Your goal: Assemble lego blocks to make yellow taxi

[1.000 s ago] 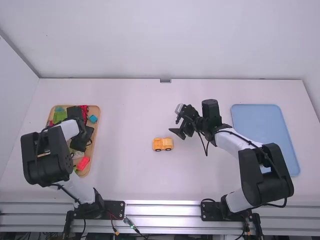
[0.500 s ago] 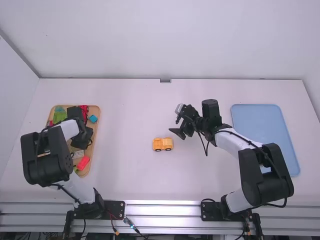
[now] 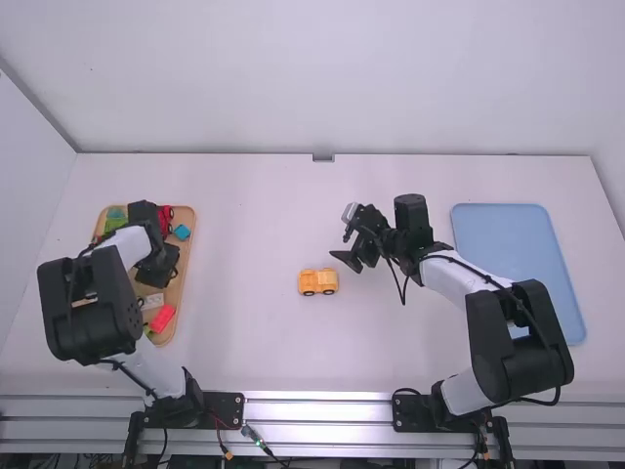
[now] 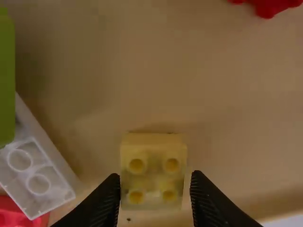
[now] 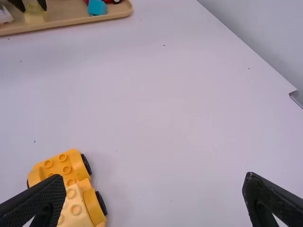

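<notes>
While the left gripper stands partly closed, a square, pale-yellow plastic block lies between its fingertips, at the left wrist view's lower centre.

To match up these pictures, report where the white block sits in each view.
High view: white block in the wooden tray, beside the red block.
Left wrist view: between the green block and the red block.
Right wrist view: near the left gripper.
Shared landmark: wooden tray.
</notes>
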`<state>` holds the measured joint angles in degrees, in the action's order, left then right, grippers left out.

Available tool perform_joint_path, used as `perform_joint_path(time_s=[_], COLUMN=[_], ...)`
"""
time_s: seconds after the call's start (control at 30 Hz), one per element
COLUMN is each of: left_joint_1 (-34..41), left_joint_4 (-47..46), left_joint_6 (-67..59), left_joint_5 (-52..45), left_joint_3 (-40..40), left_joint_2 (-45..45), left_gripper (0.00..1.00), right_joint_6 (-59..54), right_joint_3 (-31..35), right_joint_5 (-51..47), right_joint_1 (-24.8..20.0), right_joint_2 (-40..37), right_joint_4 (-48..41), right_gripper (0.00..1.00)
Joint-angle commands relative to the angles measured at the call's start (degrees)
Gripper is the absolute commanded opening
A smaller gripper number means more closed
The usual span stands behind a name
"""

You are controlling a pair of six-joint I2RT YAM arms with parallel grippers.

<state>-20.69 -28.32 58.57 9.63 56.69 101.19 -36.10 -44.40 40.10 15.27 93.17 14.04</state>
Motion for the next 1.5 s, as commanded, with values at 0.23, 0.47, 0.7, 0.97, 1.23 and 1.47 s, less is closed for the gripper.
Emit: perform_joint_path(time_s=[0.23, 0.47, 0.7, 0.97, 1.23, 1.47], left_joint_1=[6.27, 12.79, 6.14, -1.33, -1.40, -1.40], left_joint_4=[-2.08, -3.91, -3.74, -1.77, -1.09, -0.55], left_joint_6=[-1.66, 3.21, -0.39, -8.94, -8.94, -8.76], left_joint_5=[-1.60, 10.43, 6.03, -1.05, -1.31, -2.58], left_joint_3=[2.93, 2.95, 2.93, 2.86, 2.86, 2.86], left_joint_2=[-3.08, -3.39, -3.37, -3.19, 1.90, 4.66], left_gripper=[0.39, 0.70, 0.86, 0.83, 0.83, 0.80], right_joint_6=[0.31, -0.11, -0.04, 0.31, 0.28, 0.33], right_joint_3=[-0.96, -0.96, -0.96, -0.96, -0.96, -0.96], right_joint_5=[0.48, -0.15, -0.96, -0.96, -1.25, -4.48], right_joint_1=[0.13, 0.11, 0.15, 0.15, 1.60, 3.28], right_joint_2=[-0.59, -0.59, -0.59, -0.59, -0.59, -0.59], right_joint_4=[-0.13, -0.83, -1.01, -0.70, -0.31, 0.72], right_gripper=[0.99, 0.99, 0.99, 0.99, 0.99, 0.99])
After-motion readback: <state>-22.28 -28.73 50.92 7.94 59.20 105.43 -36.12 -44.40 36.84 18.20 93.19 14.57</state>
